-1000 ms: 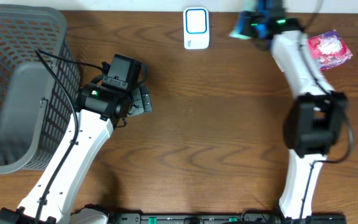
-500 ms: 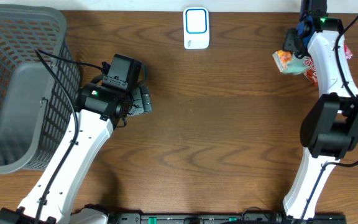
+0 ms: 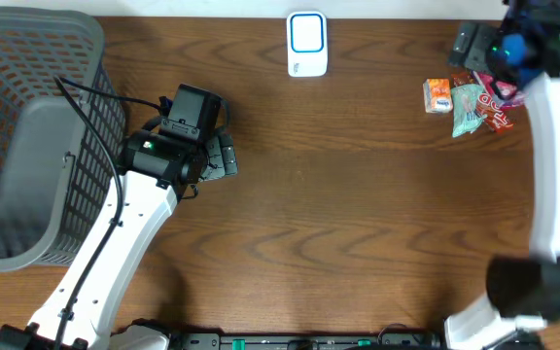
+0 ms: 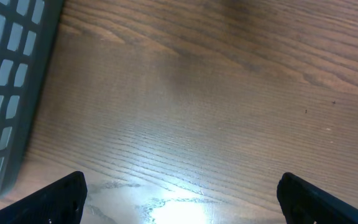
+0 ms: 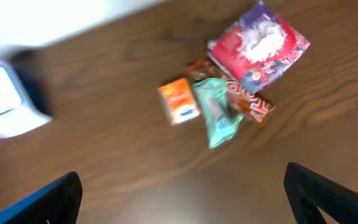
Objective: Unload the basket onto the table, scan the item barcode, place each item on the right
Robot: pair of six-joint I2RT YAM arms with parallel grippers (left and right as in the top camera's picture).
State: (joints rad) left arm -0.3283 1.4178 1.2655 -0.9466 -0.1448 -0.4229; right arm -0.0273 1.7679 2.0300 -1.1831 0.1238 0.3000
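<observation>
The white and blue barcode scanner point(image 3: 307, 44) stands at the table's far edge; in the right wrist view the scanner point(image 5: 5, 99) is a blur at the left. Small items lie in a pile at the far right: an orange packet point(image 3: 437, 94) point(image 5: 179, 101), a teal packet point(image 3: 468, 105) point(image 5: 216, 112), a red wrapper point(image 5: 253, 102) and a pink and red packet point(image 3: 502, 92) point(image 5: 260, 46). My right gripper point(image 3: 474, 44) point(image 5: 185, 199) hovers open above the pile, holding nothing. My left gripper point(image 3: 224, 156) point(image 4: 182, 199) is open over bare wood left of centre.
A large grey wire basket point(image 3: 27, 136) point(image 4: 11, 74) fills the left end of the table, just left of my left arm. Brown wood lies between the left gripper and the pile of packets.
My right arm has swung from beside the scanner to the far right and its jaws have opened. The teal and orange packets now lie on the table by the pile. The left arm is still.
</observation>
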